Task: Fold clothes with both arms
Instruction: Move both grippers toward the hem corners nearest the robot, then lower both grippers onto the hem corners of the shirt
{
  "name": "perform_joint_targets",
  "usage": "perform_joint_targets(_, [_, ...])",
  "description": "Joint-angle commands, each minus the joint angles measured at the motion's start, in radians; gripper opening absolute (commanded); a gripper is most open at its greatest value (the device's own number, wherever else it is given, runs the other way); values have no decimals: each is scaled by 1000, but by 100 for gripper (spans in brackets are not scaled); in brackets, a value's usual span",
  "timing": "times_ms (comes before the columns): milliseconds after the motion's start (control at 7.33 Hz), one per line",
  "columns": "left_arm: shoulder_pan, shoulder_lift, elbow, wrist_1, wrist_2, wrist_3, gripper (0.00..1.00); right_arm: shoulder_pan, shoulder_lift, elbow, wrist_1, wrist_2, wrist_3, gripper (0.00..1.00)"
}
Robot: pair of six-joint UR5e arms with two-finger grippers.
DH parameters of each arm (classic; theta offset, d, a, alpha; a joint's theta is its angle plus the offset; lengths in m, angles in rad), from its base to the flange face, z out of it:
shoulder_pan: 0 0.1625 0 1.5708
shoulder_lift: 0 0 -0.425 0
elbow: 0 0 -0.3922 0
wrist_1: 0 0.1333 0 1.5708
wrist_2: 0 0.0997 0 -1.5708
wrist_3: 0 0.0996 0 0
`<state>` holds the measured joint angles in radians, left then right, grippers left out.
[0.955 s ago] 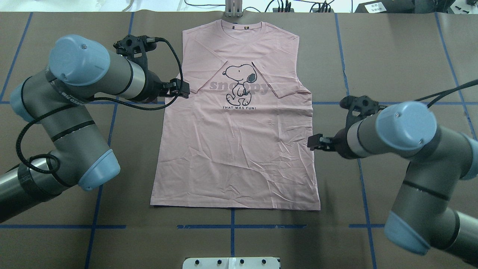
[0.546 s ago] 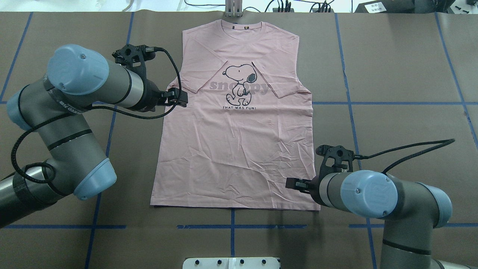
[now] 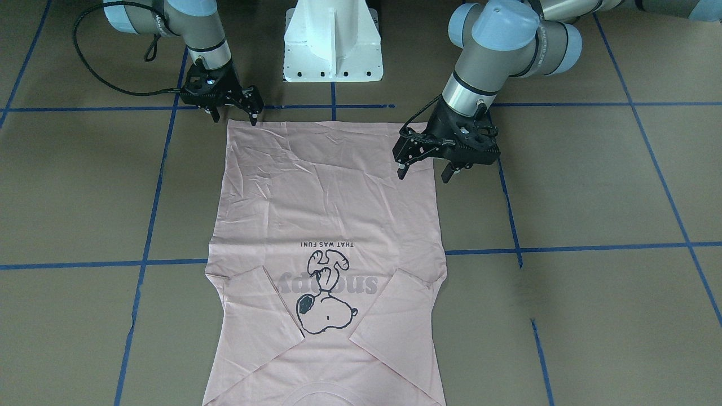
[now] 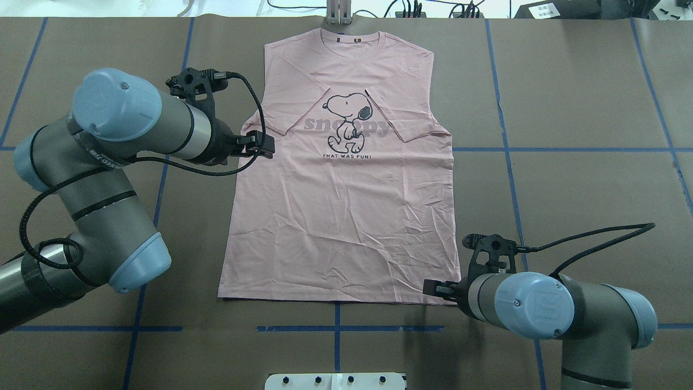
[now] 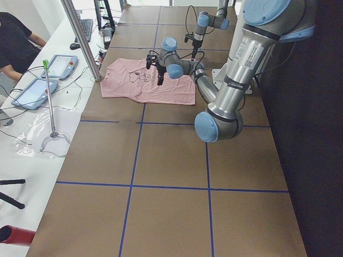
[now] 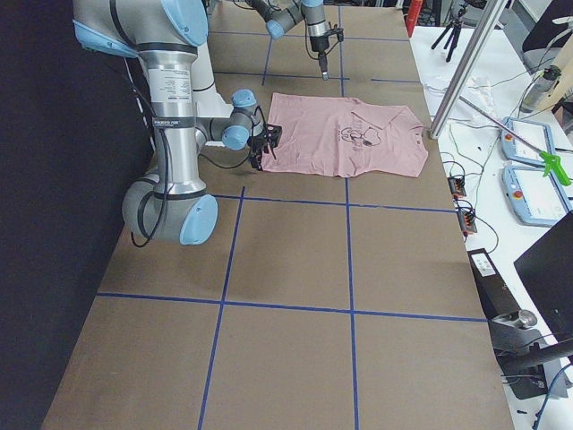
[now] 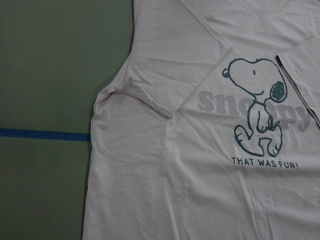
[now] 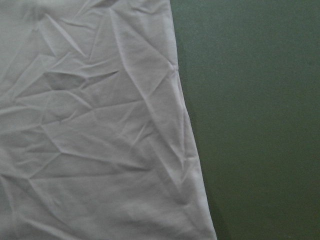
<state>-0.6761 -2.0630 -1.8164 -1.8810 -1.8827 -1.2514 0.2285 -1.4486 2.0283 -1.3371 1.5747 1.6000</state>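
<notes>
The pale pink T-shirt (image 4: 341,216) lies flat on the table, print side up, with both sleeves folded in over the chest. My left gripper (image 4: 265,145) hovers at the shirt's left side edge just below the folded sleeve. In the front-facing view the left gripper (image 3: 423,172) is open and holds nothing. My right gripper (image 4: 433,288) is over the shirt's near right hem corner; there too the right gripper (image 3: 235,118) is open and empty. The left wrist view shows the shirt (image 7: 200,150) with its dog print, the right wrist view the shirt's (image 8: 90,140) wrinkled edge; neither shows fingers.
The white pedestal base (image 3: 333,39) stands just behind the hem. Blue tape lines (image 4: 335,328) grid the brown table cover. A metal post (image 4: 338,13) and cables sit past the collar. A person (image 5: 16,43) and tablets (image 5: 59,67) are at the far side table.
My right arm swept back along the shirt's right edge from mid-side to the hem corner. The left gripper shifted slightly toward the hem. The shirt has not moved.
</notes>
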Motion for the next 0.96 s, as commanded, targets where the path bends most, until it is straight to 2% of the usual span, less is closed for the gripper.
perform_joint_targets(0, [7,-5,-1,-1,1,0,100,-1,4,-26,-1,8,-5,100])
perform_joint_targets(682, [10,-6,0,-3,1,0,100,29,5,-34,-1,44,-6,97])
perform_joint_targets(819, [10,-8,0,-4,1,0,100,29,5,-36,-1,44,-6,82])
